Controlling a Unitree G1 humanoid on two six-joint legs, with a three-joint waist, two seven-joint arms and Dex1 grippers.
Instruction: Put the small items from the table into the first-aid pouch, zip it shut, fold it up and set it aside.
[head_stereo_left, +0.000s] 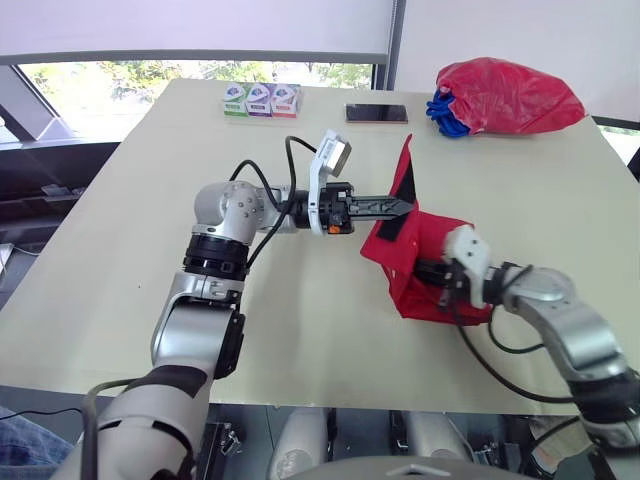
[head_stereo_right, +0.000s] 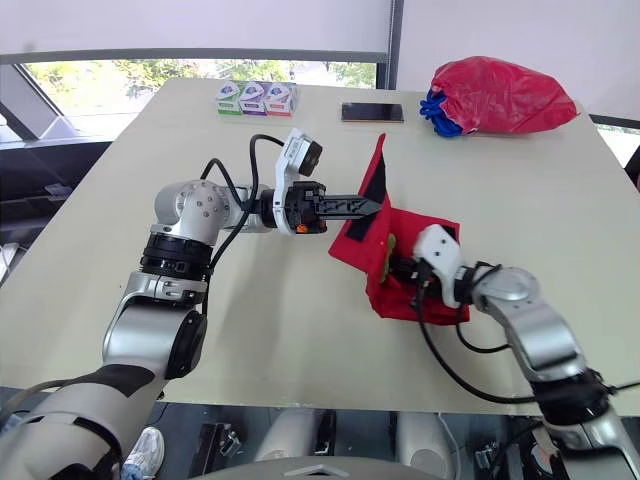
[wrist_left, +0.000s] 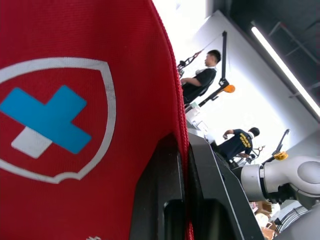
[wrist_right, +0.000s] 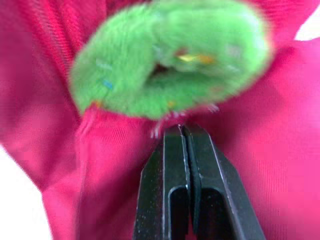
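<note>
The red first-aid pouch (head_stereo_left: 402, 248) lies open at the middle right of the table. Its flap (head_stereo_left: 405, 178), with a blue cross emblem (wrist_left: 47, 125), stands upright. My left gripper (head_stereo_left: 404, 207) is shut on the flap's edge and holds it up; red fabric sits between the fingers (wrist_left: 167, 180). My right gripper (head_stereo_right: 400, 268) reaches into the pouch mouth from the right. A green fuzzy item (wrist_right: 170, 55) sits at its closed fingertips (wrist_right: 175, 150), over the red lining, and shows at the opening (head_stereo_right: 392, 245).
Three small boxes (head_stereo_left: 260, 99) and a phone (head_stereo_left: 377, 113) lie at the far edge of the table. A red bag (head_stereo_left: 505, 95) with something blue (head_stereo_left: 443, 112) beside it sits at the far right. Two people (wrist_left: 200, 80) are in the room behind.
</note>
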